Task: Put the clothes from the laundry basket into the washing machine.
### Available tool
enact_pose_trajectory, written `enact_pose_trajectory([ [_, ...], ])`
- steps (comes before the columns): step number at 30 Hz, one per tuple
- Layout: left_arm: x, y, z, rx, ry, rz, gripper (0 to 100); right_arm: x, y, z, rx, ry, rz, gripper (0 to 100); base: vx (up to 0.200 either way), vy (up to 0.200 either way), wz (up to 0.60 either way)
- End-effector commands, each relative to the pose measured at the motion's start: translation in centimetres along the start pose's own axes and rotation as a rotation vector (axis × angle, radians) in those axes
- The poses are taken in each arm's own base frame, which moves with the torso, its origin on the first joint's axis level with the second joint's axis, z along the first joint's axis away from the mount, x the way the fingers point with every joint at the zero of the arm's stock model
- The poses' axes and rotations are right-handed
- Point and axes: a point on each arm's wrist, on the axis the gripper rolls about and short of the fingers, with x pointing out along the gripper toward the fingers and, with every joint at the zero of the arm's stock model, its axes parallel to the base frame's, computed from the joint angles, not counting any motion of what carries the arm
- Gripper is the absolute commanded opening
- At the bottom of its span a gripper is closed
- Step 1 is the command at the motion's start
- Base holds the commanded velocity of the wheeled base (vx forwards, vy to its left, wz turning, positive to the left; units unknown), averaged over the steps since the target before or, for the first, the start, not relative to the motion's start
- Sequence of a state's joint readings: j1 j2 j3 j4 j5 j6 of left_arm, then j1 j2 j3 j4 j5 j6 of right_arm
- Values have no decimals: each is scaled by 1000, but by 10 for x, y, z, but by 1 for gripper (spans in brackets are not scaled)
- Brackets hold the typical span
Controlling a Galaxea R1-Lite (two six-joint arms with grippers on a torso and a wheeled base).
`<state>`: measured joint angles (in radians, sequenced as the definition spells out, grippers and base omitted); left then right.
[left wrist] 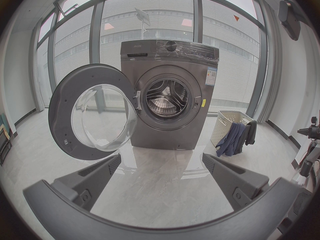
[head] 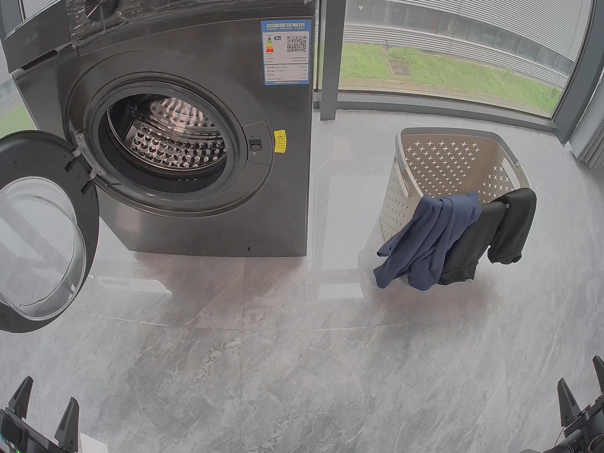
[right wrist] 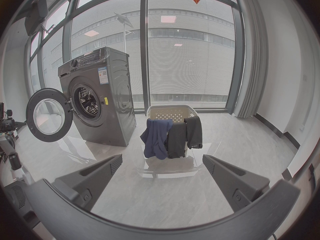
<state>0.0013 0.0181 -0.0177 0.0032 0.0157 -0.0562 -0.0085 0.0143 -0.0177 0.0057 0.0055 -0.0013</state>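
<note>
Left gripper [left wrist: 160,157] and right gripper [right wrist: 162,157] hang low, fingers spread, empty; a blue garment [head: 428,240] and two dark garments [head: 470,243] drape over the near rim of the cream perforated plastic laundry basket [head: 453,134], right of the grey front-loading washing machine [head: 277,209]; its round door [head: 38,158] stands open.

Head camera looks down from above on the washing machine [head: 277,209] and laundry basket [head: 450,158]; both low wrist cameras face forward from farther back, sharing those two things
</note>
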Motion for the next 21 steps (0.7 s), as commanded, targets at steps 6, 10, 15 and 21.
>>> enact_pose_trajectory([
  [6,1,0,-4,0,7,2,100,0,0,-5,0,4,1,100,200,0,0],
  [10,0,0,-4,-1,4,2,100,0,0,-5,0,4,1,100,150,0,0],
  [15,0,0,-4,-2,5,2,100,0,0,-5,0,4,1,100,0,0,0],
  [21,1,0,-4,-2,7,2,100,0,0,-5,0,4,1,100,0,-100,0],
])
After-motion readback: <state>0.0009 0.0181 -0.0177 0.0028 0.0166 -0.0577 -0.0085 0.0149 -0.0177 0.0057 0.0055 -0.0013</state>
